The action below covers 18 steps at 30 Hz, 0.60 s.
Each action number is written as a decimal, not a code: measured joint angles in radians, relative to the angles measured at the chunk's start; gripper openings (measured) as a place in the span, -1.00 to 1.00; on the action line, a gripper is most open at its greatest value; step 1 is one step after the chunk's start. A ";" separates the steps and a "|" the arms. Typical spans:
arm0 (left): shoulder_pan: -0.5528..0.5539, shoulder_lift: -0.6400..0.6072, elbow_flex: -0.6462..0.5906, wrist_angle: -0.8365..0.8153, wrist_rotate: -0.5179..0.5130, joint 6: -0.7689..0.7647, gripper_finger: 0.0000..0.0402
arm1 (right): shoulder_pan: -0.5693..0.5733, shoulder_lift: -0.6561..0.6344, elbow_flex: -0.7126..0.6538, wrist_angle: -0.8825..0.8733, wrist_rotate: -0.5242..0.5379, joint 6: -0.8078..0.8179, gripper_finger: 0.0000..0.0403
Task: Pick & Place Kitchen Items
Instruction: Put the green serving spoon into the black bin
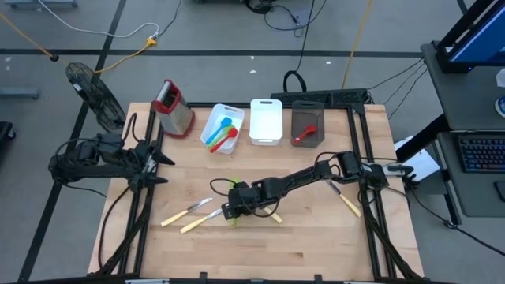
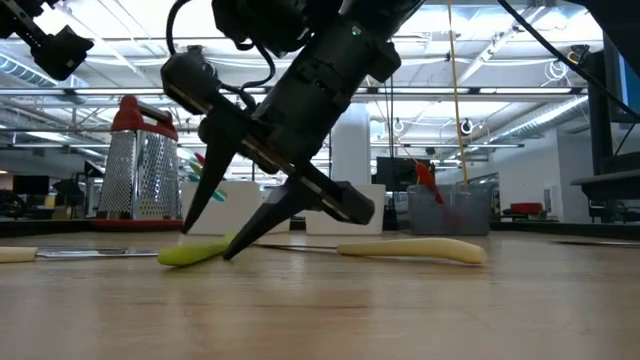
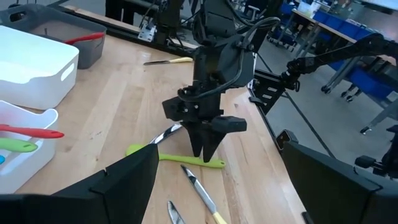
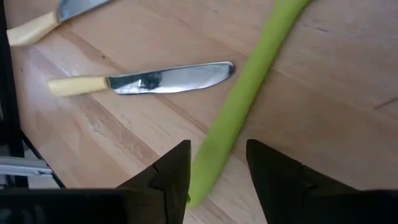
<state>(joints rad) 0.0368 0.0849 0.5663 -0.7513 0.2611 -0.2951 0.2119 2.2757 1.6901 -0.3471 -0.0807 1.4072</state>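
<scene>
Right gripper (image 1: 230,211) pointed down at mid-table, its fingers parted and straddling the green utensil (image 4: 239,106), tips at the wood on either side; I could not see them pressing it yet. That utensil lay flat near the table's centre. Two yellow-handled knives (image 1: 192,215) lay just beside it toward my left arm, a third (image 1: 347,201) sat well apart near the right rail. Bare wood stretched from there to the near edge, so I had room. At the far edge stood three bins: the white bin (image 1: 222,128) with red, green and blue utensils, an empty-looking white one (image 1: 266,121), and the grey bin (image 1: 307,125) with one red utensil. My left gripper (image 1: 158,162) waited, jaws wide, at the left edge.
</scene>
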 joint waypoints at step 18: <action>-0.006 0.152 0.002 0.288 0.007 -0.130 0.75 | -0.008 -0.220 -0.008 0.017 0.133 -0.260 -0.56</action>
<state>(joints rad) 0.0311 0.2370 0.5679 -0.4631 0.2683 -0.4253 0.2042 2.0557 1.6825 -0.3297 0.0524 1.1471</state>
